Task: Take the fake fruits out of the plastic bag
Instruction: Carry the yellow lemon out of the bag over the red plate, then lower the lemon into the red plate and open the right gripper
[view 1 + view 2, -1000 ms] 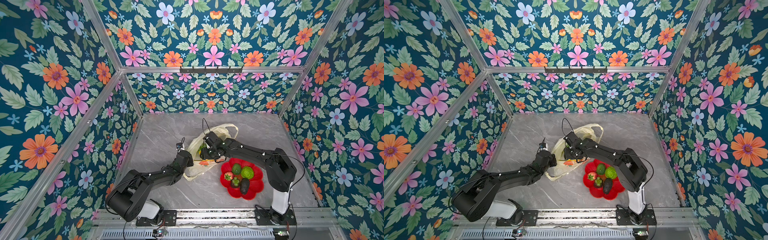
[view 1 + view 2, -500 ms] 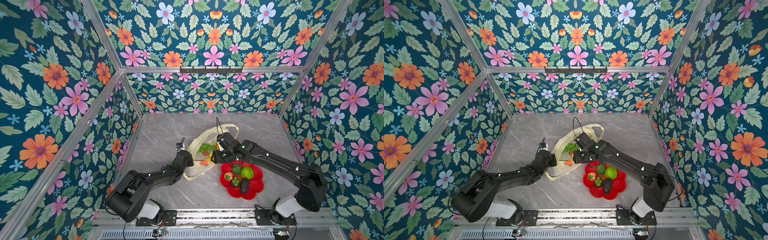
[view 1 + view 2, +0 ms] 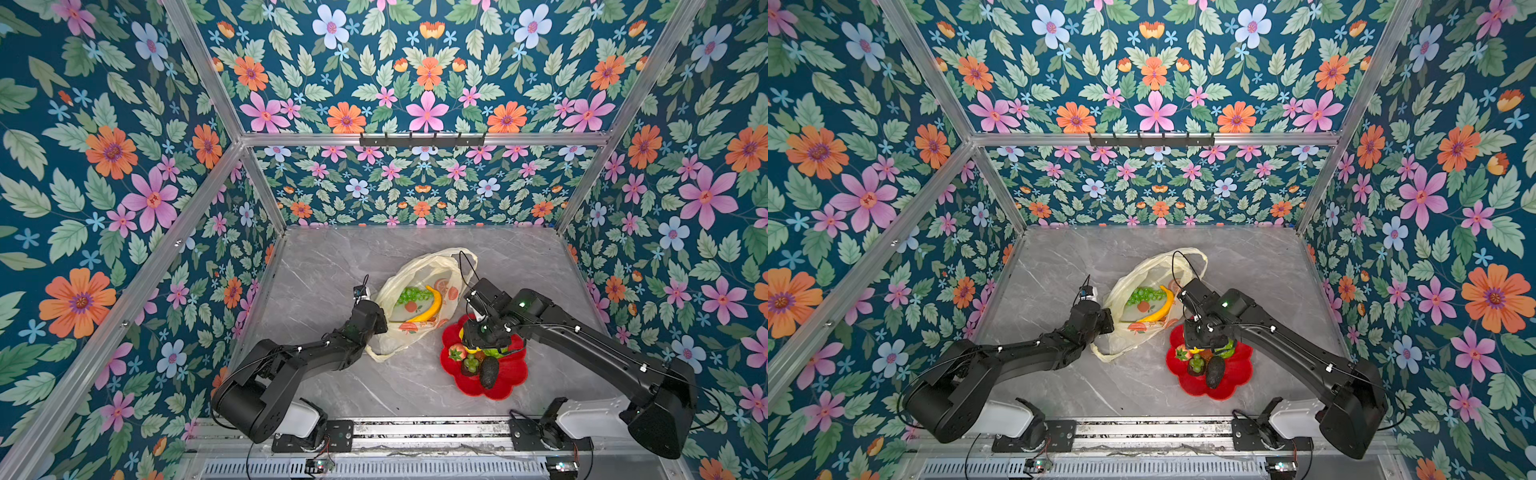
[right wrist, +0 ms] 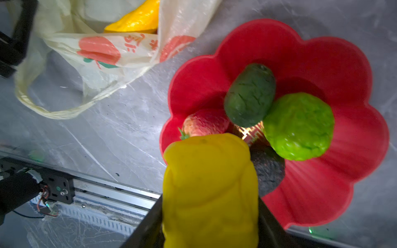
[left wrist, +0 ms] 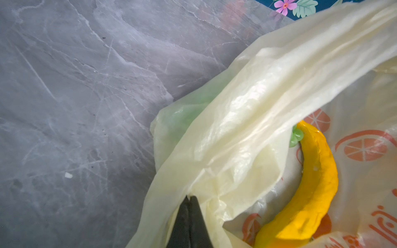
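- The right end effector (image 4: 209, 199) is about half open, its two black fingers pressed against the sides of a yellow lemon (image 4: 206, 171), which it holds.
- The lemon hangs over the edge of the red flower-shaped plate (image 4: 322, 53), right by the strawberry (image 4: 206, 122). Whether it touches the plate I cannot tell.
- The plate sits on the grey marbled desk (image 3: 374, 386), nearer the front rail than the bag and just to the right of it in both top views.
- In the plate are a black-skinned avocado (image 4: 268, 169) partly hidden behind the lemon, the strawberry, a bumpy bright green fruit (image 4: 298, 126) and a dark green avocado (image 4: 250, 95). The two green ones touch each other.
- The left end effector (image 5: 190, 199) is fully closed, its fingertips pinching a fold of the plastic bag (image 3: 428, 266) at the bag's left edge.
- The bag lies crumpled on the desk with its mouth held open. One loop handle (image 4: 53, 111) trails on the desk toward the rail.
- Inside the bag lie a yellow banana (image 3: 432, 305) and, touching its far end, a green grape bunch (image 3: 413, 295) partly under the plastic.
- The other handle (image 3: 465, 257) stands at the bag's far side.
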